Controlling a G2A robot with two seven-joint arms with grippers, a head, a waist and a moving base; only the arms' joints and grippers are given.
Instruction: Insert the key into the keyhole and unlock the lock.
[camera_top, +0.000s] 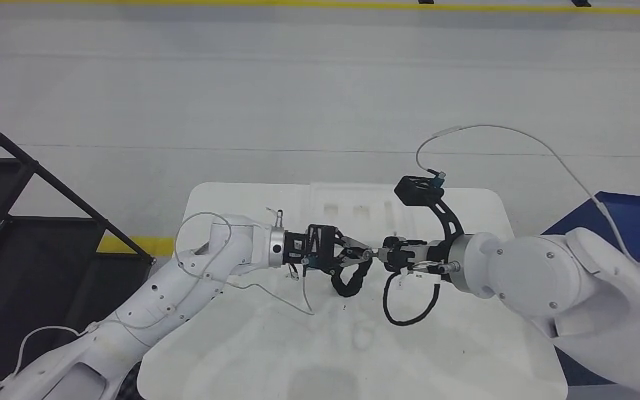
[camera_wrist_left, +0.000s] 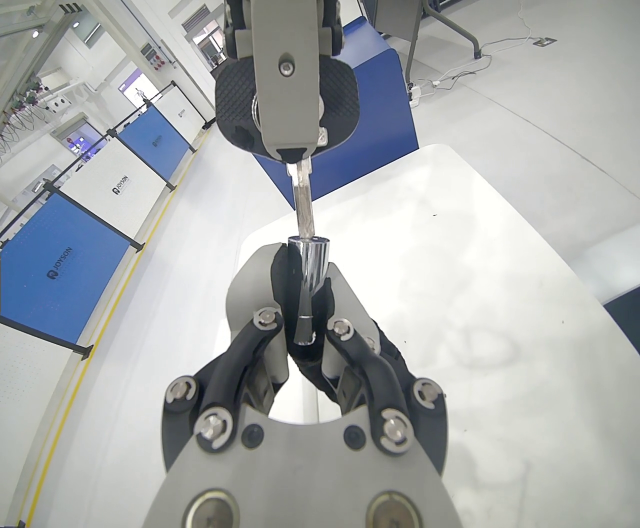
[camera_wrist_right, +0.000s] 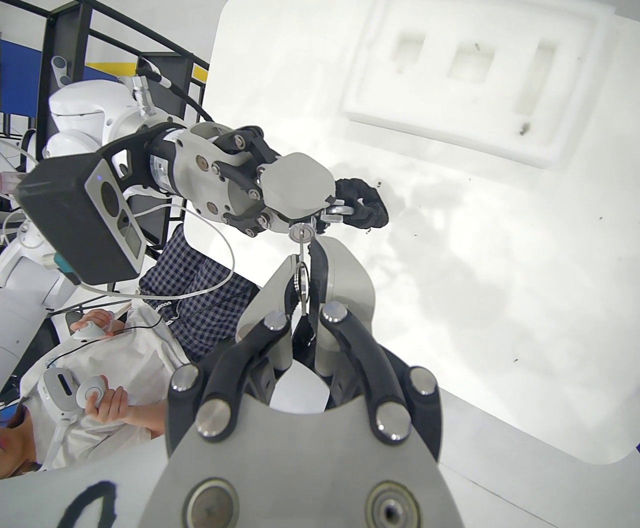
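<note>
left pincer (camera_wrist_left: 300, 280) clamped on lock (camera_wrist_left: 312, 265), right pincer (camera_wrist_right: 306, 280) straight opposite, clamped on key (camera_wrist_left: 303, 205), key tip touching lock's end face, both arms level above counter (camera_top: 480, 350)

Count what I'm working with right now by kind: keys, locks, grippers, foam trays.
key: 1, tip at the keyhole
cable lock: 1
grippers: 2, the left gripper with jaws shut on the cable lock, the right gripper with jaws shut on the key
foam tray: 1, on the table
Total: 5
</note>
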